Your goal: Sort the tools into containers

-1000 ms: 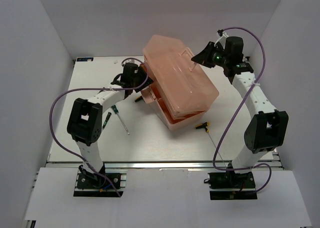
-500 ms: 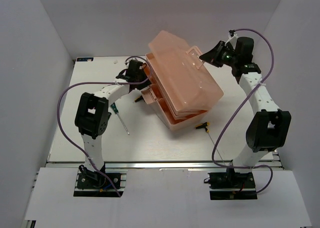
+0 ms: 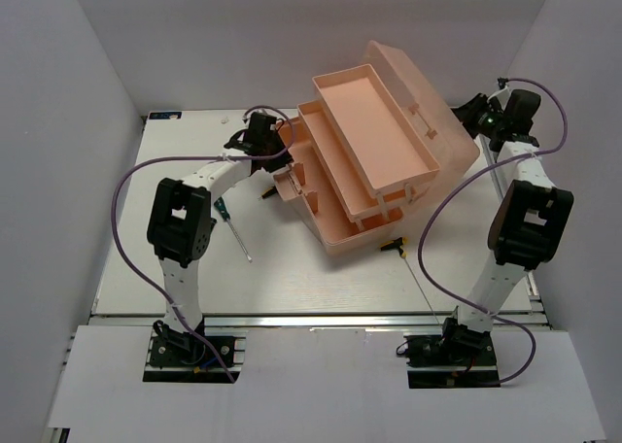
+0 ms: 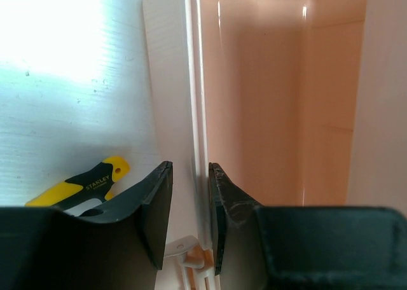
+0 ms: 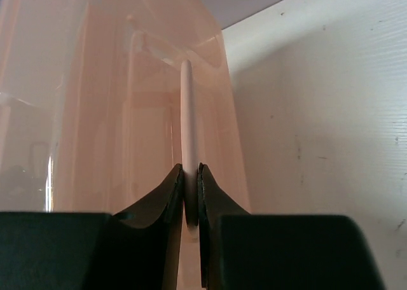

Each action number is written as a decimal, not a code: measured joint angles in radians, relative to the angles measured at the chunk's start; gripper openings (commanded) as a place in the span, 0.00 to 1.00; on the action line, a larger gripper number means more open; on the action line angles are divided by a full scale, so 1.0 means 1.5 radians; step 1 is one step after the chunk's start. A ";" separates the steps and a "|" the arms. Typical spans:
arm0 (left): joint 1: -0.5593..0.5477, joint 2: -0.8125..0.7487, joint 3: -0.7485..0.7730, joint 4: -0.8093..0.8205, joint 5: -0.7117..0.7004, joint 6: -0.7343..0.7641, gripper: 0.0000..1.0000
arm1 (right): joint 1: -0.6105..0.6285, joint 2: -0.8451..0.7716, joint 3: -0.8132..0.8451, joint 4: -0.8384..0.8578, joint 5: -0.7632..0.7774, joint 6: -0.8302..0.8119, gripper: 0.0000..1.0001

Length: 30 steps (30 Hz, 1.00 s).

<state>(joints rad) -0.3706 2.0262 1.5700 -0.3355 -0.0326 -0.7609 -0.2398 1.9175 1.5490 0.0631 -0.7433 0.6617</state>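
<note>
Top external view: a white table with my two arms bolted at its near edge. At far left, a green-and-black screwdriver lies on the table just beside my left arm, its shaft pointing toward me. To its right, my left gripper reaches the left end of the salmon-pink toolbox. In the left wrist view its fingers stand on either side of the box's upright wall and clasp its rim, so this pincer is clenched on the toolbox. Just outside that wall a yellow-and-black utility knife rests on the table.

The toolbox sits mid-table, turned at an angle. It stands open, with two shallow trays fanned out in steps: the lower tray and the upper tray. The translucent rounded lid is tipped back to the right.

In front of the box a T-handle key lies on the table, its thin shaft running toward me.

At far right, my right gripper meets the lid. In the right wrist view it is pinched tight on the lid's thin pink handle bar.
</note>
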 measured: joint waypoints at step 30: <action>0.020 0.093 0.113 -0.010 0.072 0.001 0.42 | -0.028 -0.213 0.117 -0.381 -0.158 -0.708 0.58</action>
<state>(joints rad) -0.3405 2.1658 1.7390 -0.3500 0.0753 -0.7601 -0.2817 1.5974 1.7241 -0.5087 -0.9810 -0.4000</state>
